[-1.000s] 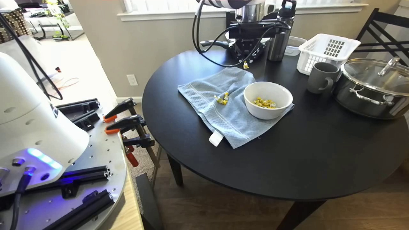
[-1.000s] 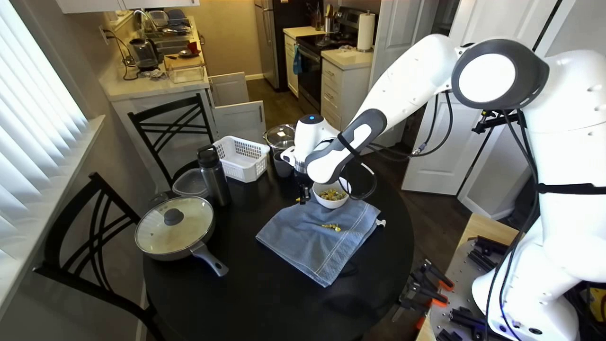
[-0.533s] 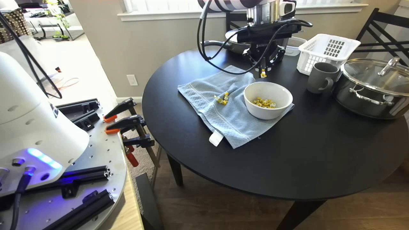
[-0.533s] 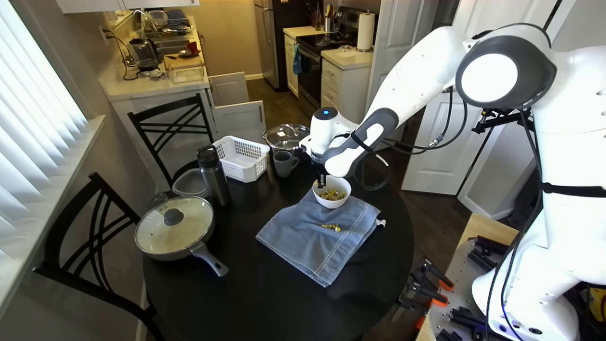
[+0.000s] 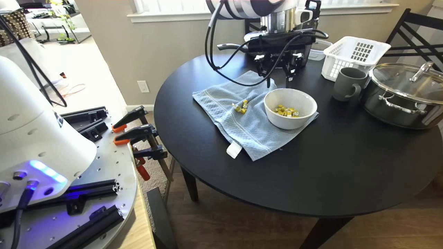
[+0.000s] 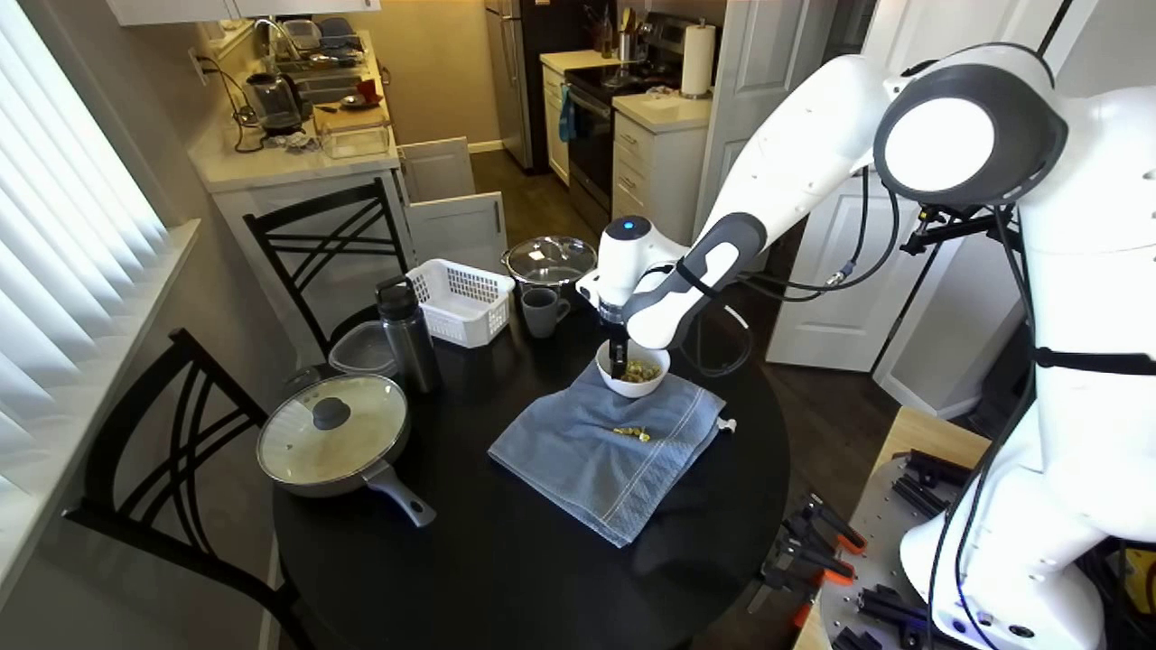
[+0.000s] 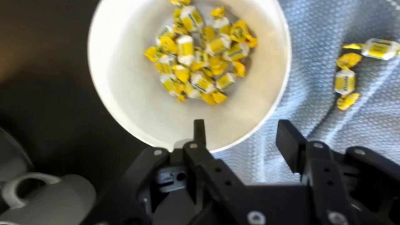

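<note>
Gripper point(image 7: 241, 134): your jaws stand apart, nothing between them.
Bowl point(image 7: 128, 84): rise clear of its rim before you move sideways.

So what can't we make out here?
Wrapped candies, count: overlapping in the wrist view; their lettering is blurred.
White bowl, rim: cut by the wrist view's top edge, partly covered by the fingers.
Gray mug: cut by the wrist view's bottom edge.
Frying pan: mostly behind the robot's wrist in an exterior view.
</note>
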